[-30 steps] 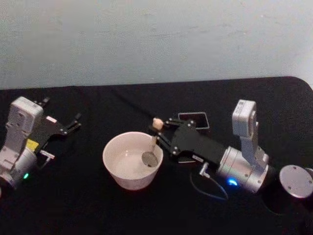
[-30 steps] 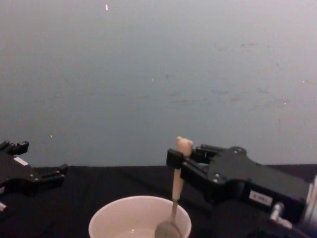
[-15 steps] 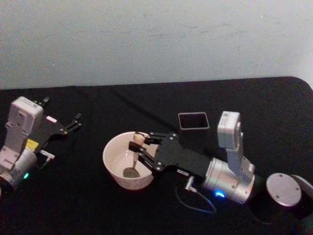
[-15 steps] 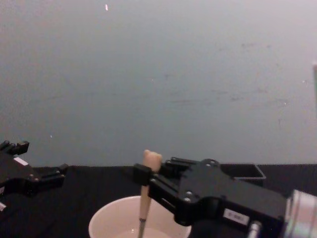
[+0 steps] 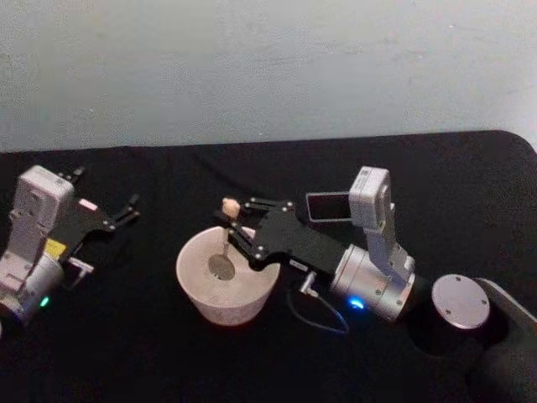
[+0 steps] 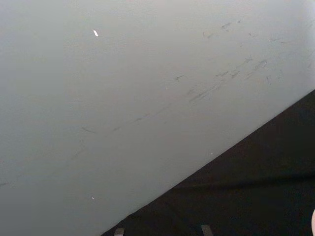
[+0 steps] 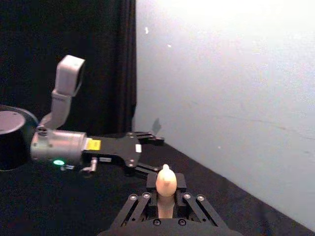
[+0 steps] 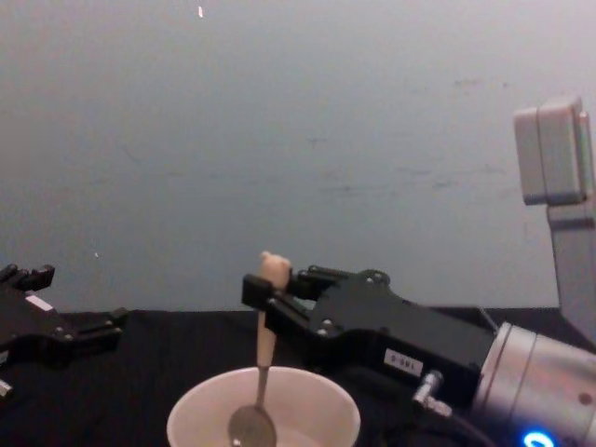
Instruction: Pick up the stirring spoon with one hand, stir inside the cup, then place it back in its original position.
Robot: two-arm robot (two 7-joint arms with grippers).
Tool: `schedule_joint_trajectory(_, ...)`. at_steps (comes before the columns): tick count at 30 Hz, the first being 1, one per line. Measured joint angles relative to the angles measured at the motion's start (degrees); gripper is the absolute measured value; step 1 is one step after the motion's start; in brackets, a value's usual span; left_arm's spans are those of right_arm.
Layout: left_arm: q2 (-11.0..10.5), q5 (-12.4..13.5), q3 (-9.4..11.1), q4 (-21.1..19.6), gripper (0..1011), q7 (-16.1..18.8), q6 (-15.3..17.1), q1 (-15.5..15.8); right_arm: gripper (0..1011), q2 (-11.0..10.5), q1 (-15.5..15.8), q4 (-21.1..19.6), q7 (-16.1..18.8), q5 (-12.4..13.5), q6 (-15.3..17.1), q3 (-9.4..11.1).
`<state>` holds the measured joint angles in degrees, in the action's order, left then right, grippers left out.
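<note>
The cream-white cup (image 5: 223, 307) stands on the black table, left of centre. My right gripper (image 5: 237, 222) is shut on the beige handle of the stirring spoon (image 5: 224, 248), just under its bear head. The spoon hangs nearly upright, and its silver bowl sits inside the cup near the middle. From the chest, the stirring spoon (image 8: 265, 340) dips below the rim of the cup (image 8: 312, 399), held by the right gripper (image 8: 271, 293). The bear head (image 7: 166, 181) pokes up between the shut fingers. The dark grey holder (image 5: 325, 206) stands behind the right arm, partly hidden. My left gripper (image 5: 124, 210) is parked open at the far left.
A round grey disc (image 5: 460, 302) on a dark base sits at the right, near the right arm's elbow. A thin cable (image 5: 325, 317) loops on the table under the right arm. A pale wall backs the table's far edge (image 5: 268, 143).
My right gripper carried the spoon from the cup's right side to its middle, then toward the far side. The arm shifted left and now covers part of the holder. The left arm stayed still.
</note>
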<state>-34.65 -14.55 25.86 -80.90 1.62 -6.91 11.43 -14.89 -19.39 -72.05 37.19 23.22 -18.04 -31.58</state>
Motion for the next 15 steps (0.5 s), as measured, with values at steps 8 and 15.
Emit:
schedule_joint_trajectory(8,0.0,0.0,0.0,0.0,1001,0.0,0.0,0.0,202,0.16,-0.37,1.15,-0.67,-0.84,-0.27,0.8)
schedule_joint_trajectory(15,0.0,0.0,0.0,0.0,1001,0.0,0.0,0.0,202,0.06,-0.14,0.98,-0.79,-1.22,-0.4,1.19)
